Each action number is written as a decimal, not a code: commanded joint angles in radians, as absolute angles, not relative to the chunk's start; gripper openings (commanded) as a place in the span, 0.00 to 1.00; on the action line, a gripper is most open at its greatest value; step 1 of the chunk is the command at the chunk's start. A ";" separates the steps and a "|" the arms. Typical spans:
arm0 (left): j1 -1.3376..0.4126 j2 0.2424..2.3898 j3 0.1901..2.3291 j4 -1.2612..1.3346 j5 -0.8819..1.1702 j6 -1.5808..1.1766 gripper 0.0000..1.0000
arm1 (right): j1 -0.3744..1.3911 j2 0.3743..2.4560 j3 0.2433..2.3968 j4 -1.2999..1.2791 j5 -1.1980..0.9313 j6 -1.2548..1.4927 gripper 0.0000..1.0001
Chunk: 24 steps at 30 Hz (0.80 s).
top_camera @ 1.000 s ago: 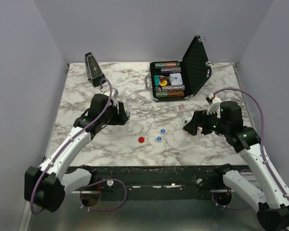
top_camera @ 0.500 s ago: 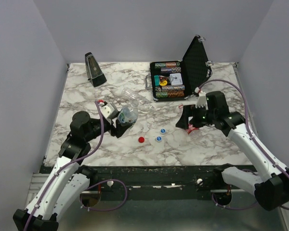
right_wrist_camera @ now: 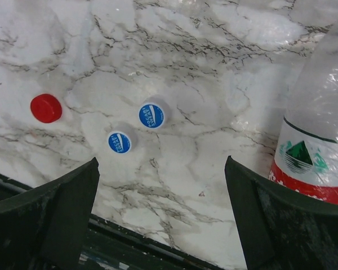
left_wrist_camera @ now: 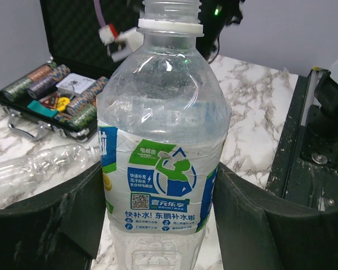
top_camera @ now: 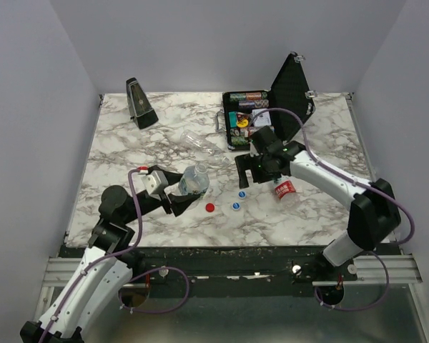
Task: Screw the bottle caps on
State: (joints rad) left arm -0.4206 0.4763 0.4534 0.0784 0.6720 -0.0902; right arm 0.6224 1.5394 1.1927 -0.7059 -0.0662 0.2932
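Left wrist only, bottle [left_wrist_camera: 160,169] label legible, neck capless

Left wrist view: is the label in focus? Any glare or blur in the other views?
Left wrist: bottle label sharp, small highlights on its clear shoulder; left claw fingers dark, soft. Right wrist: red cap and blue caps crisp, right claw fingers dark, soft. Top external: even light, faint shadows on the table.

Your left gripper [top_camera: 187,190] has drawn back toward 6 o'clock, carrying the blue-labelled water bottle [top_camera: 194,179]. Your right gripper [top_camera: 244,173] has swung toward 9 o'clock, leaving the red-labelled bottle [top_camera: 286,190] at its 4 o'clock.
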 commanded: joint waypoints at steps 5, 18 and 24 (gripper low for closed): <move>-0.423 0.327 0.394 0.212 0.534 -0.150 0.50 | 0.715 1.773 1.324 -0.739 0.086 0.328 0.96; -0.422 0.333 0.344 0.302 0.503 -0.175 0.51 | 0.733 1.904 1.373 -0.742 0.100 0.351 0.72; -0.422 0.347 0.356 0.281 0.494 -0.155 0.51 | 0.735 1.920 1.384 -0.742 0.089 0.334 0.59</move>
State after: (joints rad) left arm -0.4210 0.3408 0.3527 0.2481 0.5209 -0.1703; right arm 0.7273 1.8938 1.3479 -0.7288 0.0731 0.3401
